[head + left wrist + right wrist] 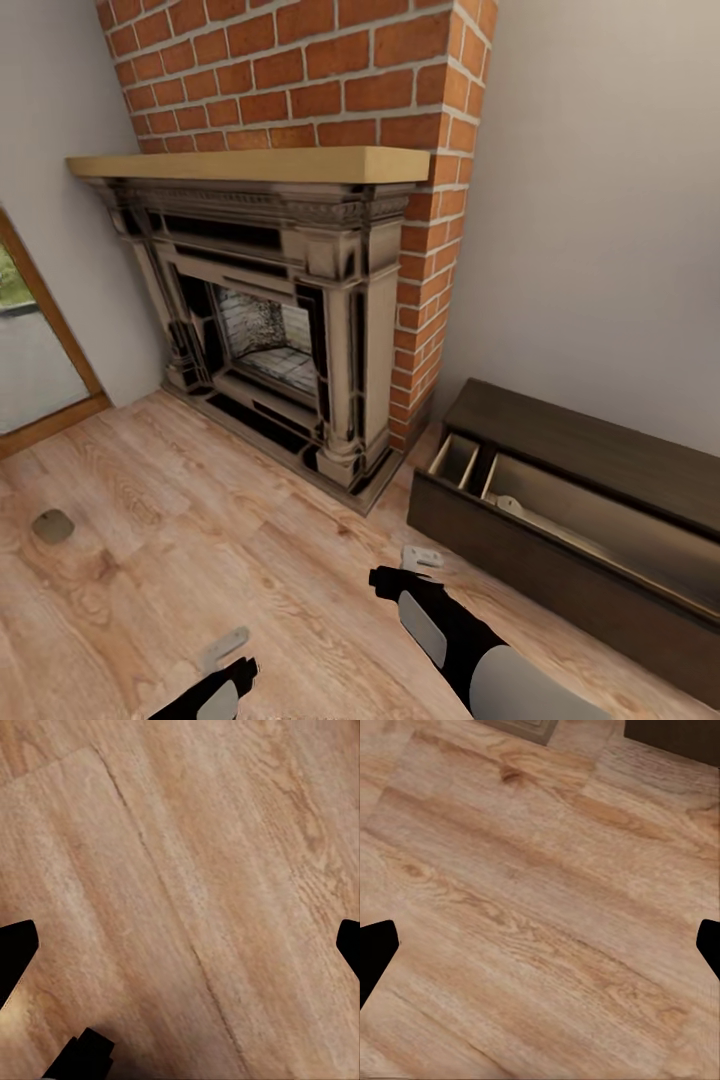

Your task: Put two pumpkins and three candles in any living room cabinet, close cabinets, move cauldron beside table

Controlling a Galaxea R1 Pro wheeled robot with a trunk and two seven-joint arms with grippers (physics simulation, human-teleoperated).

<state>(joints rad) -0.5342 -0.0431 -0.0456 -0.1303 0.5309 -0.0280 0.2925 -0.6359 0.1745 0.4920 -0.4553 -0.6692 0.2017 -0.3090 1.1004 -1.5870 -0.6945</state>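
Seen from the head camera at lower right of the frame: the low dark-brown cabinet (pixel 560 500) against the pale wall, its top section standing open, beige dividers and a long inner tray exposed, one small pale rounded item just visible inside near the divider, too small to identify. Just left of it, at centre frame, the ornate beige-and-black fireplace (pixel 290 330) under a light wood mantel (pixel 250 165) and a red brick chimney breast (pixel 330 70). At far left, the wood-framed edge of a glass door (pixel 35 330). Across the lower half, light wood-plank floor (pixel 180 520), with a small greyish patch (pixel 53 524) at left, nature unclear.

At bottom centre, the right gripper (pixel 421 557) on its black-and-grey arm, poised over bare floor just short of the cabinet's near left corner, near but apart from it. At the bottom edge further left, the left gripper (pixel 225 648), also over floor, well apart from the cabinet.

In both wrist views, black fingertips (pixel 15 952) (pixel 375 949) set wide at opposite edges of the frame, planks between them, nothing held. In the right wrist view, a dark strip at the upper right corner, the cabinet's base (pixel 675 739).
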